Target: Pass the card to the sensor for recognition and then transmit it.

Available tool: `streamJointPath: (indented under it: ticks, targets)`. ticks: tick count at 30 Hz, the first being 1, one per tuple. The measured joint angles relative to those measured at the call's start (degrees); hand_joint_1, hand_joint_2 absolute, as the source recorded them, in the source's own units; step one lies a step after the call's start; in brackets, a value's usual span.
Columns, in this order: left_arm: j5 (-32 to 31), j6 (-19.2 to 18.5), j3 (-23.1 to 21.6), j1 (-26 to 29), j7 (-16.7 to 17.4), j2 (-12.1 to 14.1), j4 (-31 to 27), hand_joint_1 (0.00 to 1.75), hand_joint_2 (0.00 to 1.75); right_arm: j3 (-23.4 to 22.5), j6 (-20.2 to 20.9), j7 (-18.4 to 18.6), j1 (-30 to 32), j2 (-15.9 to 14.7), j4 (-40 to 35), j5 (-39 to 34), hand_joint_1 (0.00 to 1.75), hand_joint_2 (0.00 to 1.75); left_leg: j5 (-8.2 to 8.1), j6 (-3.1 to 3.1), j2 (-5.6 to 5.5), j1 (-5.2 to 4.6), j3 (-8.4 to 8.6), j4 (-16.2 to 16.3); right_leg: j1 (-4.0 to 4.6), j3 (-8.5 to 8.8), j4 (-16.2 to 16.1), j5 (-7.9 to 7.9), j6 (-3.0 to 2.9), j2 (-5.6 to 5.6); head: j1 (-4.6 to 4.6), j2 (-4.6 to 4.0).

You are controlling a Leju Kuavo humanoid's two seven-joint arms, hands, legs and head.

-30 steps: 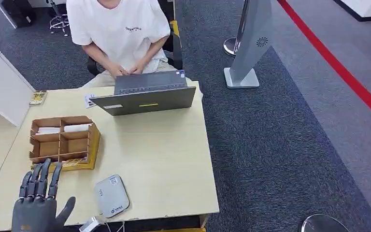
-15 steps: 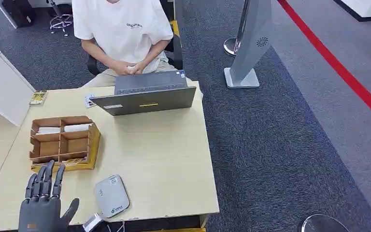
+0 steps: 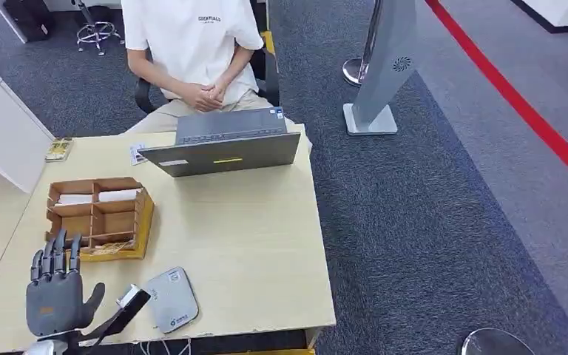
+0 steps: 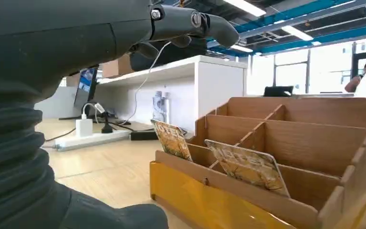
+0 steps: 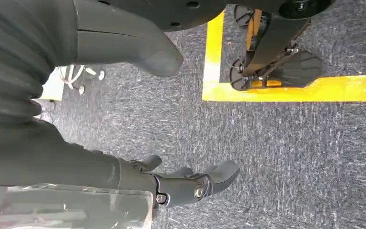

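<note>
Grey carpet with a red stripe (image 3: 518, 103) fills the right of the head view; a light wood bench (image 3: 244, 244) takes the lower left. Cards (image 4: 248, 164) stand tilted in the front compartments of a brown cardboard organizer (image 3: 97, 214) with a yellow front, at the bench's left side; the wrist view shows two patterned cards leaning in adjacent front slots. White card stacks (image 3: 92, 197) lie in its back compartments. Grey sensor pad (image 3: 171, 299) lies flat near the bench's lower edge, just right of the left hand. Left hand (image 3: 54, 292) hovers low left of frame, just below the organizer, fingers (image 3: 53, 255) straight and spread, thumb out, holding nothing. Right hand (image 5: 190, 183) hangs over carpet in its wrist view, fingers extended, nothing held. Grey laptop (image 3: 222, 148) sits at the bench's far edge, a seated person in a white shirt (image 3: 192, 44) behind it, hands clasped. White box (image 3: 4, 133) at left edge; grey stand (image 3: 381, 74) on the carpet at upper right.
</note>
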Motion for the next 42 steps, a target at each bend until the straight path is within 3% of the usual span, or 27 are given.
streamJointPath:
  ticks: [16, 29, 32, 42]
  targets:
    - [-6.8, 1.18, 5.07, -7.48, -2.67, -2.82, 10.92, 0.0, 1.75, 3.43, 0.09, 0.79, -0.41, 0.0, 0.0, 2.75, 0.0, 1.75, 0.0, 0.0, -0.01, 0.0, 0.0, 0.0, 0.0, -0.01, 0.0, 0.0, 0.0, 0.0, -0.02, 0.0]
    - [-8.94, 1.2, 6.25, -9.25, -3.59, -3.52, 13.42, 0.0, 1.75, 4.22, 0.22, 0.79, -0.56, 0.0, 0.0, 2.82, 0.0, 1.75, 0.0, 0.0, 0.0, 0.0, 0.0, 0.0, 0.0, -0.02, 0.01, 0.0, 0.0, 0.01, -0.02, 0.02]
    - [-11.54, 1.2, 9.81, -11.44, -7.17, -5.18, 14.66, 0.0, 1.75, 4.7, 0.22, 1.01, -0.69, 0.0, 0.0, 2.89, 0.0, 1.75, 0.01, 0.0, -0.01, 0.0, 0.01, 0.0, 0.0, -0.01, 0.01, 0.01, 0.0, 0.0, 0.0, 0.02]
    - [-11.85, 1.22, 10.05, -12.21, -6.05, -6.19, 14.73, 0.0, 1.75, 4.7, 0.28, 1.09, -0.68, 0.0, 0.0, 2.42, 0.0, 1.75, 0.0, 0.0, 0.0, 0.0, 0.0, 0.01, 0.0, -0.03, 0.01, 0.0, 0.0, 0.01, -0.02, 0.0]
